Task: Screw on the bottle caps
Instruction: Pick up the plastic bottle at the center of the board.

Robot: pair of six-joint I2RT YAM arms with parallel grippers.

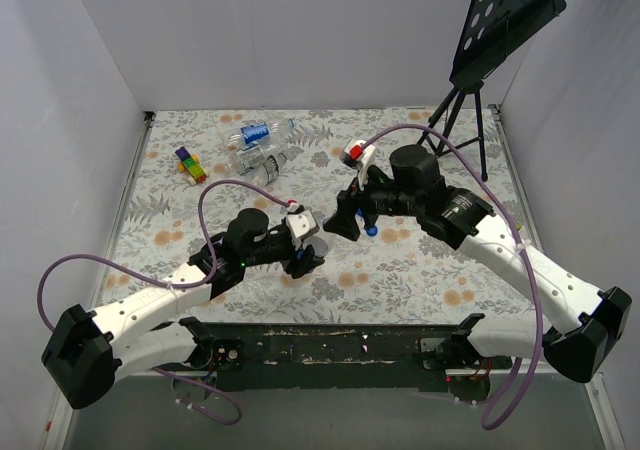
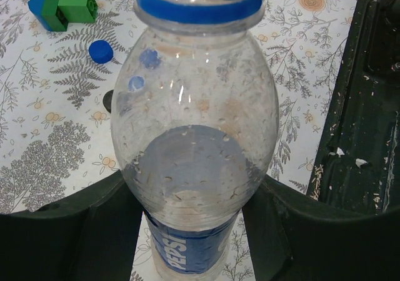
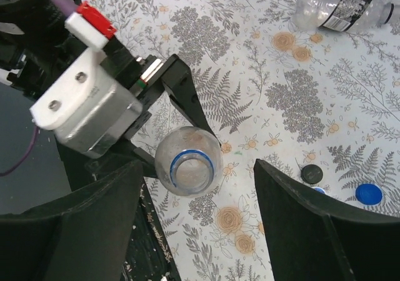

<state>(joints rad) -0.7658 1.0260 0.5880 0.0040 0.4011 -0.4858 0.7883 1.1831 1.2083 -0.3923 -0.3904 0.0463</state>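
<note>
The left fingers (image 2: 62,243) clamped the mid-body of an upright Pepsi bottle (image 2: 195,125) near the middle of the worktop (image 1: 400,280), its blue-ringed mouth open. The right fingers (image 3: 325,231) hung above it, spread wide and holding nothing. In the right wrist view, a black cap (image 3: 311,173) and a blue cap (image 3: 369,194) lay at the bottle's 3 o'clock. Other bottles (image 1: 258,148) lay toward the worktop's 11 o'clock.

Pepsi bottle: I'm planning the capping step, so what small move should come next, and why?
Probably bring the open, empty right gripper to the bottle's top and close it there. The Pepsi bottle, clamped upright in the left gripper, has a bare open mouth, and neither gripper carries a cap.
</note>
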